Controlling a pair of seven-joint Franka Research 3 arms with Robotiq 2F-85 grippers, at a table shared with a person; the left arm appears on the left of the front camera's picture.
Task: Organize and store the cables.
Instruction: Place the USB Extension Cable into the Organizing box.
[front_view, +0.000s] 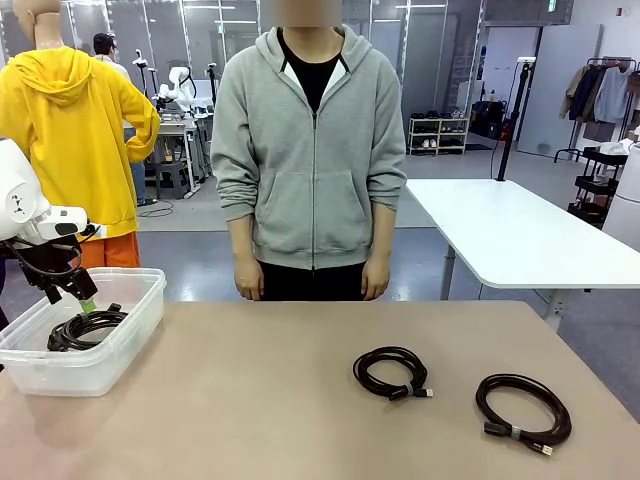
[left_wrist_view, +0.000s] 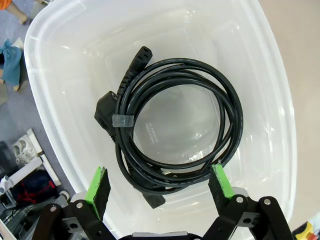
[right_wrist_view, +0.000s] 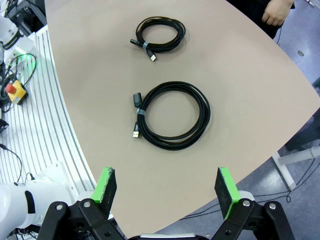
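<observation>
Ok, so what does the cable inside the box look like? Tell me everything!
The cable is a thick, smooth black cord that looks rubbery. It is wound into a round coil of several loops. A small grey tie binds the loops at one side, next to a chunky black plug. A narrower connector sticks out nearby. The coil lies flat on the floor of the clear plastic box. The open left gripper hangs above it and seems not to touch it.

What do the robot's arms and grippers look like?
The left arm is white and rounded. The left gripper and right gripper are black, with silver bolts and two fingers ending in bright green pads.
</observation>
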